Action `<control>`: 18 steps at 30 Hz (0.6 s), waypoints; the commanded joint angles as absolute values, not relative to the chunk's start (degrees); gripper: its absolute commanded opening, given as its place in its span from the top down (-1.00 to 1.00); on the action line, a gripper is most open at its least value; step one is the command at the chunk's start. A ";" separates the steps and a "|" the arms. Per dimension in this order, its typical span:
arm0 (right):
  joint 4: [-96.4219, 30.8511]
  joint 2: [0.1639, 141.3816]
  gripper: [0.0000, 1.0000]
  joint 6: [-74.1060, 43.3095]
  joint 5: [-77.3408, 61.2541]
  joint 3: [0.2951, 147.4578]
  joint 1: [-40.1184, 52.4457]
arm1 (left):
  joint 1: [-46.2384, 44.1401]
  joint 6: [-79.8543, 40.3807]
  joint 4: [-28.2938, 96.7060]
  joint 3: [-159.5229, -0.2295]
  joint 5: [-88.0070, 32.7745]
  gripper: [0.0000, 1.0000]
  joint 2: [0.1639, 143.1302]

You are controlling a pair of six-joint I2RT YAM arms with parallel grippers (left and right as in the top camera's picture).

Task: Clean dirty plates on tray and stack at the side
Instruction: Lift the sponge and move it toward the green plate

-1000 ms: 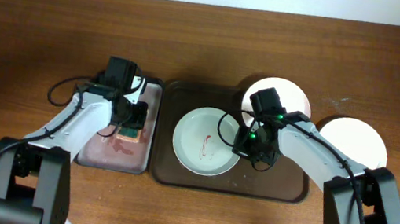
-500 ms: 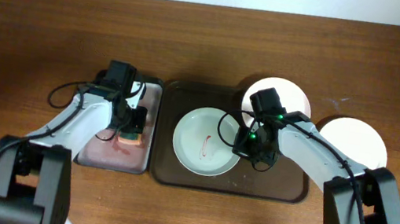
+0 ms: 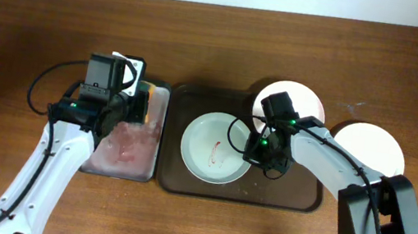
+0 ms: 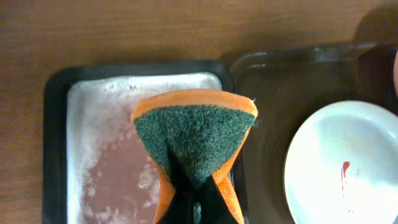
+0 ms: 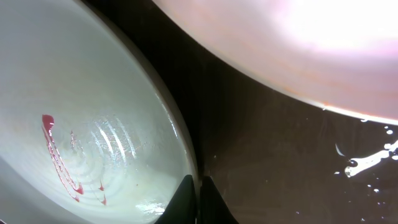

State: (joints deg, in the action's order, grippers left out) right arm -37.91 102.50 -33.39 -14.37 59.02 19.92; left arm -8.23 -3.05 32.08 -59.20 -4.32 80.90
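A pale greenish-white plate (image 3: 213, 147) with thin red smears sits on the dark brown tray (image 3: 296, 198). It also shows in the right wrist view (image 5: 81, 118) and the left wrist view (image 4: 342, 168). My right gripper (image 3: 256, 146) is shut on this plate's right rim (image 5: 194, 186). A pinkish-white plate (image 3: 304, 102) lies at the tray's back right corner (image 5: 292, 43). Another pale plate (image 3: 371, 145) rests on the tabletop to the right. My left gripper (image 3: 134, 104) is shut on an orange and green sponge (image 4: 194, 134), lifted above the small tray (image 3: 120, 166) of soapy water.
The small narrow tray (image 4: 93, 155) with foamy pinkish water lies left of the big tray, its right rim close to the big tray's left rim. Brown wood tabletop (image 3: 220, 44) lies behind and on both sides.
My left gripper has lifted the sponge out of the small tray and drawn back up. The right gripper and the smeared plate have not moved.
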 commanded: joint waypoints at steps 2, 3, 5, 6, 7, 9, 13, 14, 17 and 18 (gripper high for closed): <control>-38.17 102.80 0.92 -33.26 -13.45 58.89 20.27 | -8.08 -3.25 30.30 -60.31 -5.17 1.00 77.60; -38.17 102.80 0.92 -33.26 -13.45 58.89 20.27 | -8.08 -3.29 29.08 -60.31 -5.17 1.00 75.75; -38.17 102.80 0.92 -33.26 -13.45 58.89 20.29 | -8.08 -3.29 27.75 -60.31 -5.17 1.00 73.43; -38.17 102.80 0.92 -33.26 -13.45 58.89 20.27 | -8.08 -3.29 27.24 -60.31 -5.15 1.00 72.31; -38.17 102.80 0.92 -33.26 -13.45 58.89 20.29 | -8.08 -3.31 26.68 -60.31 -5.15 1.00 70.54; -38.17 102.80 0.92 -33.26 -13.45 58.89 20.29 | -8.08 -3.66 26.35 -60.31 -5.17 1.00 67.29; -38.17 102.80 0.92 -33.26 -13.45 58.89 20.27 | -8.08 -3.68 25.67 -60.31 -5.17 1.00 62.98; -38.17 102.80 0.92 -33.26 -13.45 58.89 20.27 | -8.08 -3.68 25.19 -60.31 -5.17 1.00 62.33; -38.15 102.80 0.92 -33.26 -13.45 58.89 20.27 | -8.08 -3.68 24.45 -60.31 -5.17 1.00 61.36; -38.15 102.80 0.92 -33.26 -13.45 58.89 20.27 | -8.08 -3.68 24.67 -60.29 -5.17 1.00 61.39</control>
